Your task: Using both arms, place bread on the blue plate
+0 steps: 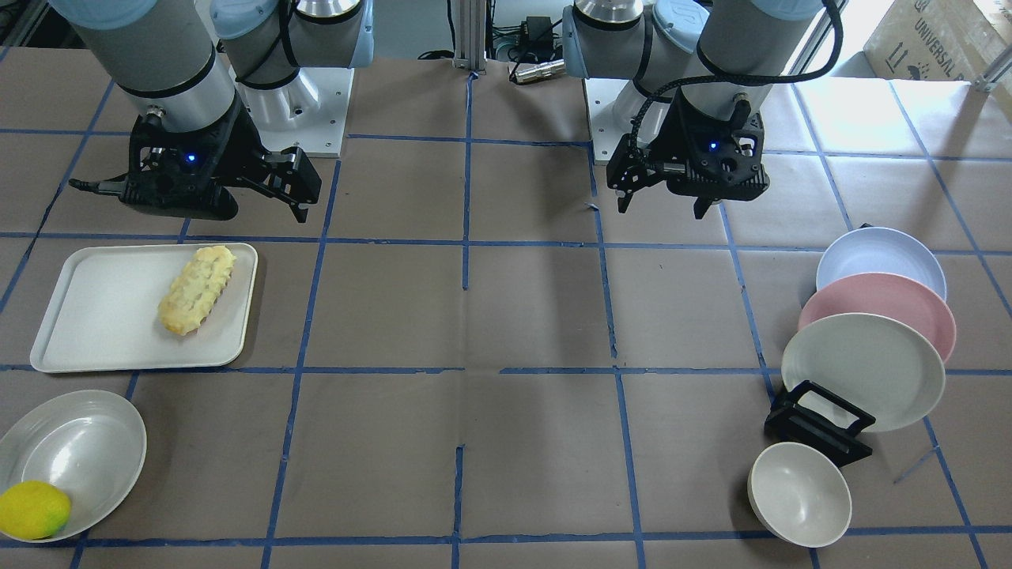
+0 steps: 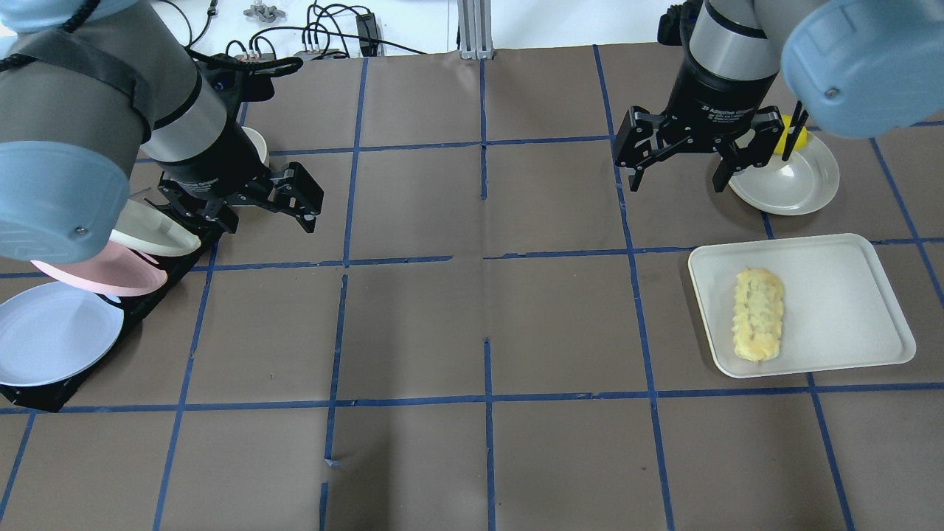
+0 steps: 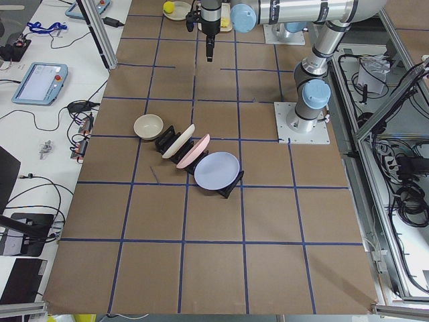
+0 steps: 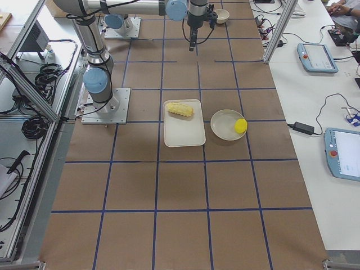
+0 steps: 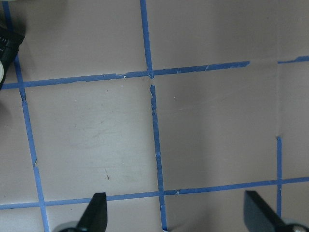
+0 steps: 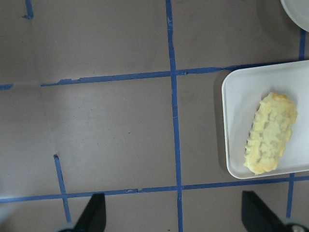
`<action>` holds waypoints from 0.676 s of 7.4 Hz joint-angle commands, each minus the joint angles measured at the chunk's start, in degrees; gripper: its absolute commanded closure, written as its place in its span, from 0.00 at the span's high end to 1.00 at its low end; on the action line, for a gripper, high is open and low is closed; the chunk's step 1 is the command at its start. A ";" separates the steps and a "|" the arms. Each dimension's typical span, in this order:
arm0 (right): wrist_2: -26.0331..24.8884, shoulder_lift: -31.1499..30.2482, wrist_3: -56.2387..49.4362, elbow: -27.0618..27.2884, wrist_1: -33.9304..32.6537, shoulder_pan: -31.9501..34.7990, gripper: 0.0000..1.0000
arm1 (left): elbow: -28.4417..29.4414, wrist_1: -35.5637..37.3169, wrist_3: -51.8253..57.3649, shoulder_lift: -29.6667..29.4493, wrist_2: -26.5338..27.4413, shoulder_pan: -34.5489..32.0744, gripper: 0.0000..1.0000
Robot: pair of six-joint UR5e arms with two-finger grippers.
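The pale-yellow bread (image 1: 196, 290) lies on a white tray (image 1: 95, 316); it also shows in the overhead view (image 2: 758, 313) and the right wrist view (image 6: 270, 133). The blue plate (image 1: 881, 257) leans in a black rack, hindmost of three plates, and shows in the overhead view (image 2: 51, 332). My right gripper (image 2: 677, 181) is open and empty, hovering above the table beyond the tray, apart from the bread. My left gripper (image 2: 265, 221) is open and empty, hovering beside the rack. Both also show in the front view, right (image 1: 261, 209) and left (image 1: 660, 209).
A pink plate (image 1: 877, 304) and a cream plate (image 1: 862, 371) lean in the same rack (image 1: 814, 423). A cream bowl (image 1: 798, 494) lies beside it. A lemon (image 1: 33, 510) sits in a white dish (image 1: 79, 442) near the tray. Brown paper with blue tape lines covers the table.
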 commanded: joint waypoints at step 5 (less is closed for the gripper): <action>-0.04 -0.19 0.13 0.02 0.00 0.09 1.00 | 0.96 -0.64 19.78 2.23 4.52 18.91 0.98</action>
